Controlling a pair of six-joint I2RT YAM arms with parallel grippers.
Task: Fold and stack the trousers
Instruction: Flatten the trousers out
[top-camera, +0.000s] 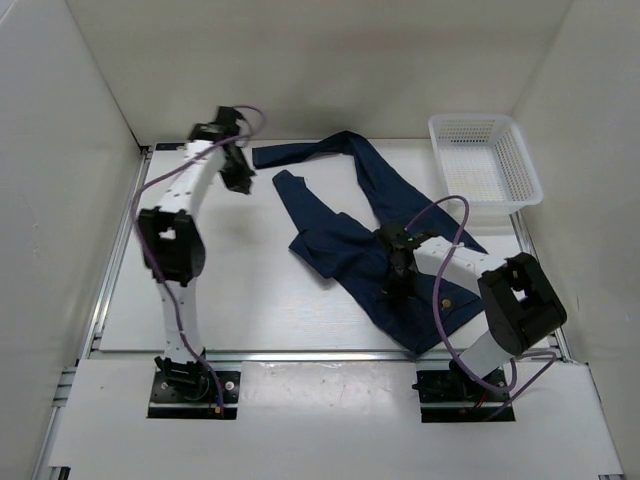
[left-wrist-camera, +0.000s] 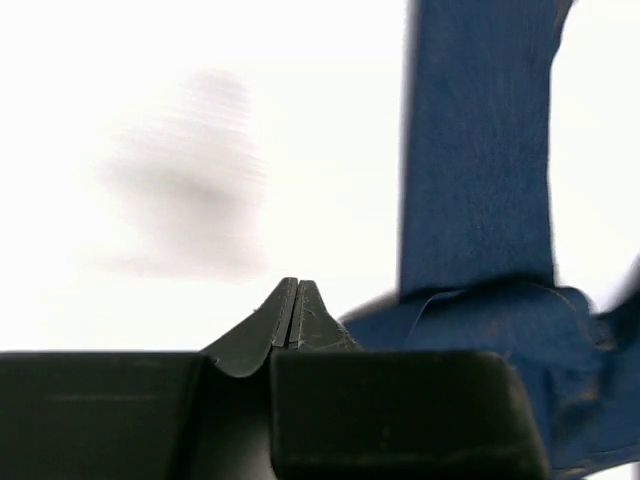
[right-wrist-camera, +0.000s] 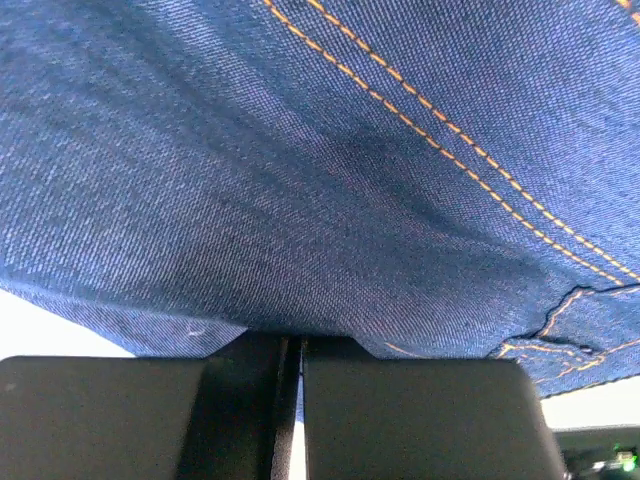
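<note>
Since the trousers (top-camera: 345, 235) lie spread out and crumpled in the overhead view, you are at the start of the fold, with no stacking done. They sit at centre right of the counter (top-camera: 230, 290). The waist is toward the lower right, and the two legs split apart as they run to the upper left, so the long axis is a diagonal from lower right to upper left. Your right hand (top-camera: 397, 272) is down on the seat area. Your left hand (top-camera: 238, 172) hangs at upper left, just beside the leg ends and apart from them. A white basket (top-camera: 470, 119) stands at upper right.

From the left wrist, that hand (left-wrist-camera: 293, 312) is closed, finger against finger, with nothing between them. One trouser leg (left-wrist-camera: 478, 160) runs up the right of the frame over bare counter (left-wrist-camera: 300, 100). The picture is smeared.

From the right wrist, denim (right-wrist-camera: 330, 150) fills the frame, crossed by tan stitching (right-wrist-camera: 440, 125). The hand (right-wrist-camera: 292, 345) has its fingers together where the cloth's edge meets them, so it appears to be pinching a fold.

By my judgement, the next move calls for opening your left hand over a leg end and flattening the legs side by side before you fold. The floppy cloth may bunch or slip.
</note>
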